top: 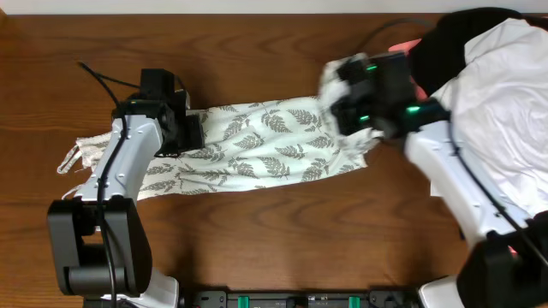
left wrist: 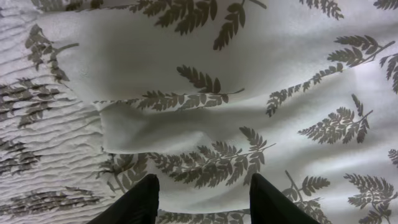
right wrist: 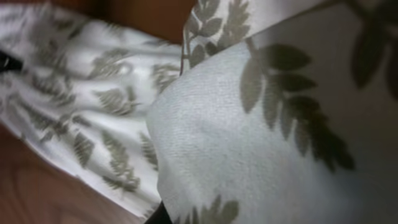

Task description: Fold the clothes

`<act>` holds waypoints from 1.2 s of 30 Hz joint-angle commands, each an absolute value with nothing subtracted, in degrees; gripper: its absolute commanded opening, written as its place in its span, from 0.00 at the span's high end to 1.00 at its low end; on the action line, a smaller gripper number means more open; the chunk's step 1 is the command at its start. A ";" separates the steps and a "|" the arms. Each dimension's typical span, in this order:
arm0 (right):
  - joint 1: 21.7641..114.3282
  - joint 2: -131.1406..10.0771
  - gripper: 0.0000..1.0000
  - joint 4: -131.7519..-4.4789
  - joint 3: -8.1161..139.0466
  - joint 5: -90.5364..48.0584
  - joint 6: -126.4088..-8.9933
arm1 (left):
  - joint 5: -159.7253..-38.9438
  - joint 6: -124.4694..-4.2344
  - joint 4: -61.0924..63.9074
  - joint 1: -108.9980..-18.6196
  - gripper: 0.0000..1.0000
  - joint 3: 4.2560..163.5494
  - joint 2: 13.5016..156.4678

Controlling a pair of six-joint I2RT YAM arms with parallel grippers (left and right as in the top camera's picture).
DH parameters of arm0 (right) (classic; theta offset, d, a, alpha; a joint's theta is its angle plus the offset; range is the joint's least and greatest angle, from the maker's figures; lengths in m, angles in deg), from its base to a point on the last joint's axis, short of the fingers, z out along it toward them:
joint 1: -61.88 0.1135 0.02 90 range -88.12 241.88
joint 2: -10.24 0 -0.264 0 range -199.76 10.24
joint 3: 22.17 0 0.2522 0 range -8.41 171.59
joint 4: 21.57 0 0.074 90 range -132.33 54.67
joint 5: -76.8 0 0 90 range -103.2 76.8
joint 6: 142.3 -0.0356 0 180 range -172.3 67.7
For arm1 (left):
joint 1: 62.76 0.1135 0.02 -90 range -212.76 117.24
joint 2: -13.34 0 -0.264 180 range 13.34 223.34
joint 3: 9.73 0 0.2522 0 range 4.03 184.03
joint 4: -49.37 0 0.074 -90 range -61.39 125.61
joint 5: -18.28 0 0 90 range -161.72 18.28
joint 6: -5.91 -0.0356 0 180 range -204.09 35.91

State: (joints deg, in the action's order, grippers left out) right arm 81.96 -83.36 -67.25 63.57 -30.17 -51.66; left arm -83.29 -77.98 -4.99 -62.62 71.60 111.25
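Note:
The fern-printed white garment (top: 265, 145) lies stretched across the middle of the wooden table, with a ruffled end at the left (top: 81, 154). My left gripper (top: 184, 130) hovers over its left part. In the left wrist view its two black fingers (left wrist: 205, 200) are spread apart above a folded layer of the fern garment (left wrist: 249, 112), holding nothing. My right gripper (top: 347, 94) is at the garment's right end, which is lifted and bunched around it. In the right wrist view the fern garment (right wrist: 261, 143) drapes over the jaws and hides them, except for a dark finger tip (right wrist: 160, 215).
A plain white garment (top: 505, 103) lies heaped at the right edge under the right arm. A black garment (top: 454, 38) and a coral-pink one (top: 409, 44) are behind it. Bare wood table (top: 282, 239) shows in front of and behind the fern garment.

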 commanded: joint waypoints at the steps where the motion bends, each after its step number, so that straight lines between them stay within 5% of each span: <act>1: 86.77 -86.79 0.94 -65.66 63.90 -25.10 -51.96 | -82.42 -78.50 -5.36 -62.75 0.52 71.62 111.92; 4: 89.63 -90.29 0.70 -64.65 63.90 -24.99 -52.66 | -82.42 -78.50 -5.53 -62.75 0.52 71.62 111.92; 10: 90.66 -93.04 0.58 -64.54 63.90 -24.99 -52.66 | -82.42 -78.50 -5.55 -62.75 0.52 71.62 111.92; 17: 87.84 -90.29 0.59 -65.04 63.92 -24.94 -53.47 | -82.42 -78.50 -5.55 -62.75 0.52 71.62 111.92; 22: 85.13 -90.57 0.75 -66.20 63.90 -25.01 -55.70 | -82.42 -78.50 -5.75 -62.75 0.52 71.62 111.92; 36: 85.39 -99.03 0.74 -67.82 63.90 -27.26 -59.57 | -82.42 -78.50 -5.79 -62.75 0.52 71.62 111.92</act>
